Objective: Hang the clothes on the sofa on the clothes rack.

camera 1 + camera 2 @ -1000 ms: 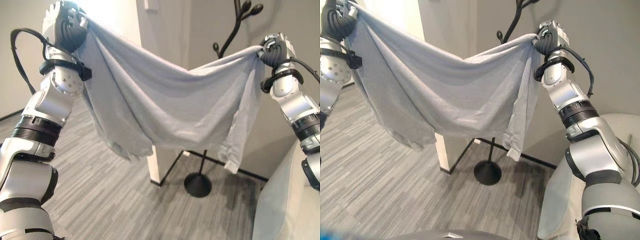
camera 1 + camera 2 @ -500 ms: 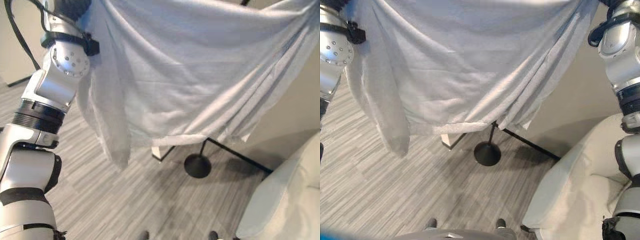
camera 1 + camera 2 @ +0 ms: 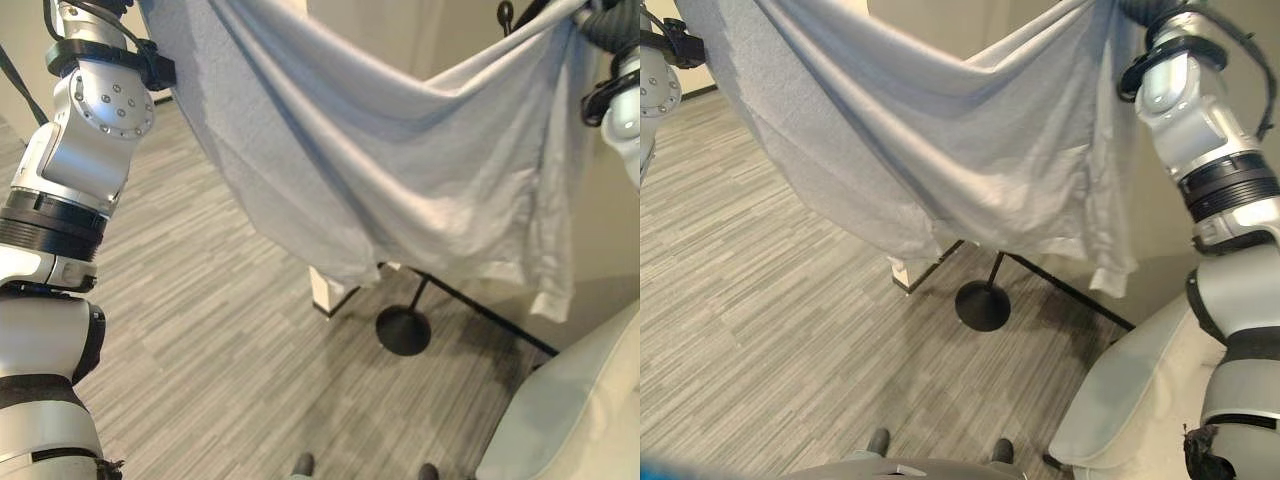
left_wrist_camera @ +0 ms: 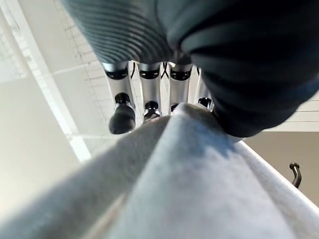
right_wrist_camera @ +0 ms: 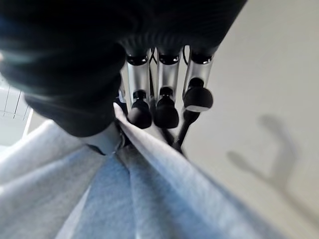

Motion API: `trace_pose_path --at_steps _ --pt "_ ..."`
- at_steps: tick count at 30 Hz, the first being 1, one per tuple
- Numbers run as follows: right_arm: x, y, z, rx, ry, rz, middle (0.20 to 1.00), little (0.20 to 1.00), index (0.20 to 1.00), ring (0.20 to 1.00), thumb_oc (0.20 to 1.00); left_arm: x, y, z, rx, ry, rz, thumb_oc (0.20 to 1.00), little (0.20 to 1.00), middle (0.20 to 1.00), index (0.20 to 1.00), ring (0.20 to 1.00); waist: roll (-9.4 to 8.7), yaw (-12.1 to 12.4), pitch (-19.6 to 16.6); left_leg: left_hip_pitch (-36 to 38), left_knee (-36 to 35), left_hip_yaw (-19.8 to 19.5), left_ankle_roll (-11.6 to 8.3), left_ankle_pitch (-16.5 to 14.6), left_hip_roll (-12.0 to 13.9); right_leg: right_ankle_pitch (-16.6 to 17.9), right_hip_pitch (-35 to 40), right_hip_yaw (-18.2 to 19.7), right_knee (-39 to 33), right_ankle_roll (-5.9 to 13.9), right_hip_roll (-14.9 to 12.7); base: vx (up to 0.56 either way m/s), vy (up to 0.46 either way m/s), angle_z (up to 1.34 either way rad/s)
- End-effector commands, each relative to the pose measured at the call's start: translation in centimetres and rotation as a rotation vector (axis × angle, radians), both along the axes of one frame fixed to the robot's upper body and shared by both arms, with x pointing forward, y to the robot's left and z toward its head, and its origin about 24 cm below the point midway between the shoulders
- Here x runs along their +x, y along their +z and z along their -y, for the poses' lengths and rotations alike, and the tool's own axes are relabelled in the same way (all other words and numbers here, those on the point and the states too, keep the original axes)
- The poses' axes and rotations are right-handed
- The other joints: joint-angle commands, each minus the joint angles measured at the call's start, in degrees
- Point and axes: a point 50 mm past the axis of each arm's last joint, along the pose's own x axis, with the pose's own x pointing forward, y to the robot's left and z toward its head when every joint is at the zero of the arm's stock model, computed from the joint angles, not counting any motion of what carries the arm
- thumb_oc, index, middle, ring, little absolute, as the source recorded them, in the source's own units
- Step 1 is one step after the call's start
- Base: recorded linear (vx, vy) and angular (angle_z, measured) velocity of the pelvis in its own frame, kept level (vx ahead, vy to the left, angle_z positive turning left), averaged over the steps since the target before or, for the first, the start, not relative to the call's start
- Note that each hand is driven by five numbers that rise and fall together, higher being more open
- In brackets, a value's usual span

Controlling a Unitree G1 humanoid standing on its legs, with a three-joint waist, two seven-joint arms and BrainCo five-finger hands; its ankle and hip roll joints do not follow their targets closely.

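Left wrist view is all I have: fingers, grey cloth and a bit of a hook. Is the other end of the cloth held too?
Observer: Yes. The right hand has its fingers curled on the cloth, which hangs spread between both arms.
Operator: Where is the rack?
Observer: Behind the cloth. The rack has its round base on the floor, under the hem.
Operator: Does the cloth touch the floor?
Observer: No. Its lowest edge hangs clear above the floor.
Operator: Anything else close by?
Observer: The sofa is at the right, beside the rack's base.
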Motion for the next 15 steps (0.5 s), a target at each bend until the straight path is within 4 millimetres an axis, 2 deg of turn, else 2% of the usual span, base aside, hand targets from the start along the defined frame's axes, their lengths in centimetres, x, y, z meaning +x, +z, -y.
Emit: trace_pose_path --at_steps 1,15 --pt "-1.3 2.4 2.6 0.039 -0.077 0.076 0.2 0.2 0.2 0.2 0.2 -0.3 0.8 -0.7 0.009 0.044 0.032 0.2 0.2 0.2 0.2 0.2 2.3 1.36 -4.19 1.29 -4.09 4.79 5.05 -0.8 -4.44 -7.07 -1.67 -0.51 0.69 1.14 2.63 0.05 0.105 -0.02" --pt "-0.6 1.1 2.2 0.044 -0.078 0.027 0.2 0.2 0.2 0.2 0.2 0.3 1.0 -0.1 0.045 0.053 0.001 0.2 0.2 0.2 0.2 0.2 2.5 1.63 -5.65 5.07 -4.09 5.55 6.82 -2.7 -5.39 -6.1 0.16 0.08 0.69 2.44 0.13 0.02 0.065 -0.04"
